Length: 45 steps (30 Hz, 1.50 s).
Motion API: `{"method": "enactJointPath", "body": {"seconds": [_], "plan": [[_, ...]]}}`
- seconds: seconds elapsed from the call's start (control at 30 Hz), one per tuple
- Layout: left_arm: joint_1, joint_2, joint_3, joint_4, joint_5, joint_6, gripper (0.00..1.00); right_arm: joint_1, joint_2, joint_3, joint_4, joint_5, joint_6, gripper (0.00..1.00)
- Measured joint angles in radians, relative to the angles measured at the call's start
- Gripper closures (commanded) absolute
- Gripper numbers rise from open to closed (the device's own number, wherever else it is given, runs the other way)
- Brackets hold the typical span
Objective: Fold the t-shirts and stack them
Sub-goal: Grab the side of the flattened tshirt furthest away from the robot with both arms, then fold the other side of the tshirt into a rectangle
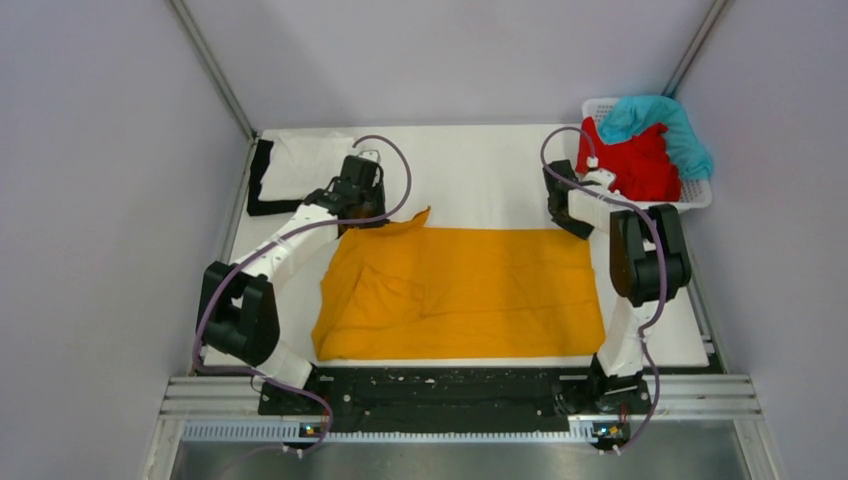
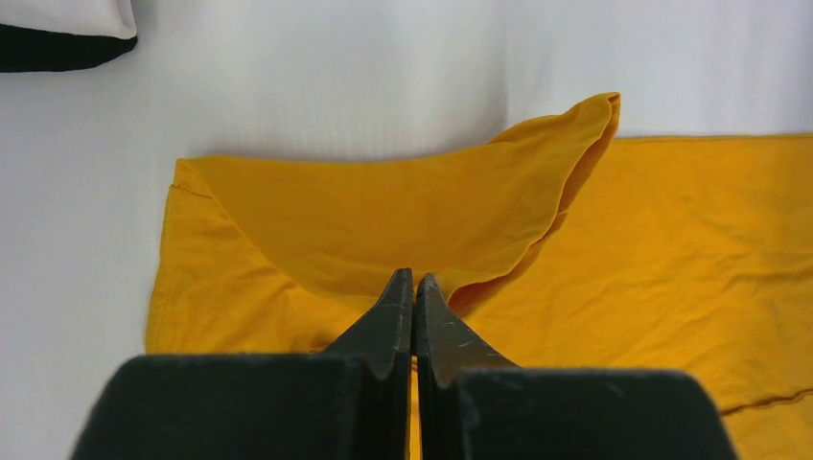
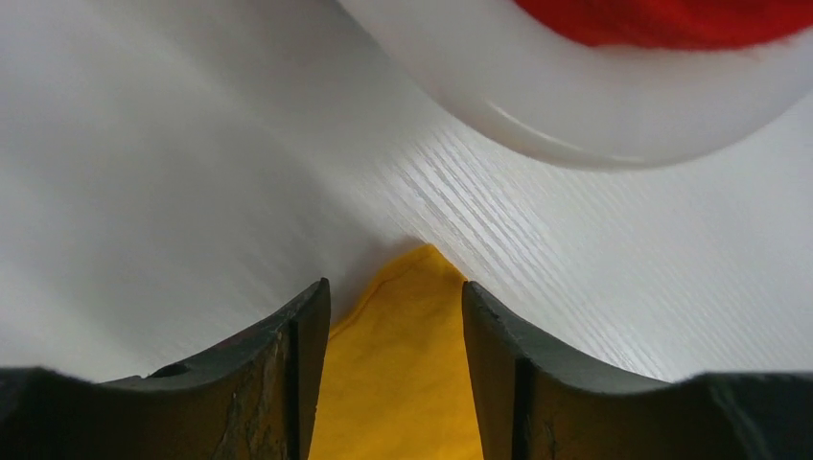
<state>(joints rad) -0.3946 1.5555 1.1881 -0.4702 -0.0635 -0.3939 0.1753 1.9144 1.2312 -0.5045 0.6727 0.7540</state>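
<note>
White tabletop (image 1: 480, 175): mustard-orange t-shirt (image 1: 470, 290) mid-fold. Left gripper (image 2: 414, 276) fingers together at far-left flap; right gripper (image 3: 395, 287) fingers apart astride far-right corner. Next, likely: regrasp, second fold.

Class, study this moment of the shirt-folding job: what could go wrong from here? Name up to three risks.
1. The right fingers stand open astride a corner of the mustard-orange shirt; pulling back could snag and drag it.
2. The left fingers appear shut on a raised fold; a hard pull may skew the already rumpled left side.
3. The basket sits close beyond the right fingers; a forward move might bump it.
</note>
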Motion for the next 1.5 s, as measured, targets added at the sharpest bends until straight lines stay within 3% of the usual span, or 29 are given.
{"method": "enactJointPath", "body": {"seconds": [0.23,0.33,0.43,0.53,0.57,0.8,1.07,1.5], "plan": [[0.000,0.000,-0.003,0.001,0.006,0.000,1.00,-0.002,-0.049,-0.061,-0.047,0.016,0.043,0.50],[0.000,0.000,-0.009,0.005,0.009,-0.001,1.00,-0.002,-0.060,-0.074,-0.054,0.018,0.066,0.59],[0.000,0.000,-0.013,0.007,0.016,-0.002,1.00,-0.002,-0.072,-0.095,-0.049,0.015,0.088,0.74],[0.000,-0.001,-0.013,0.007,0.020,-0.002,1.00,-0.003,-0.076,-0.106,-0.040,0.013,0.094,0.99],[0.000,-0.001,-0.013,0.007,0.020,-0.002,1.00,-0.004,-0.076,-0.106,-0.037,0.012,0.091,1.00],[0.000,-0.019,-0.023,0.007,0.022,-0.004,1.00,-0.008,-0.110,-0.120,0.011,0.002,0.059,1.00],[-0.010,-0.142,-0.098,0.008,0.026,-0.015,1.00,-0.008,-0.315,-0.230,0.099,-0.062,-0.015,1.00],[-0.032,-0.311,-0.251,-0.016,0.016,-0.072,1.00,0.021,-0.465,-0.387,0.119,-0.130,-0.068,1.00]]}}
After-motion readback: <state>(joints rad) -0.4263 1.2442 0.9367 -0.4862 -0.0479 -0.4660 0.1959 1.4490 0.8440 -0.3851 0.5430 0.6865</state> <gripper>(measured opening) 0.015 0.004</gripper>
